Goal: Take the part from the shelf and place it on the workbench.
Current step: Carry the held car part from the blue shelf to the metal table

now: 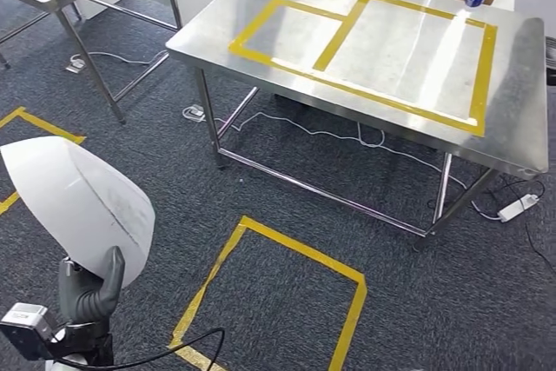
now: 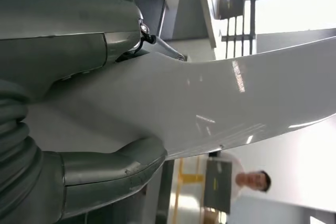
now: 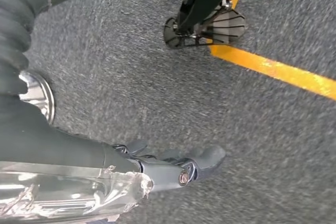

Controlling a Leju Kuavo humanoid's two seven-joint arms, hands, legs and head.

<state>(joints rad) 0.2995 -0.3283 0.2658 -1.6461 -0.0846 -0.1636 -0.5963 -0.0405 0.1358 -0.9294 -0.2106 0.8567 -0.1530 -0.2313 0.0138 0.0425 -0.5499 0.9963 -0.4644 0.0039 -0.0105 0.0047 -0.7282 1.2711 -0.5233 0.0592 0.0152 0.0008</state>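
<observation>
Left hand clamped on the white curved part, held up low at the left, well apart from the steel bench with its yellow tape; right hand hanging over grey carpet, fingers apart, holding nothing.

White part sits between left hand fingers.

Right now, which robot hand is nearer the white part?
Left. The left robot hand grips the white part; the right robot hand hangs over the carpet, holding nothing.
</observation>
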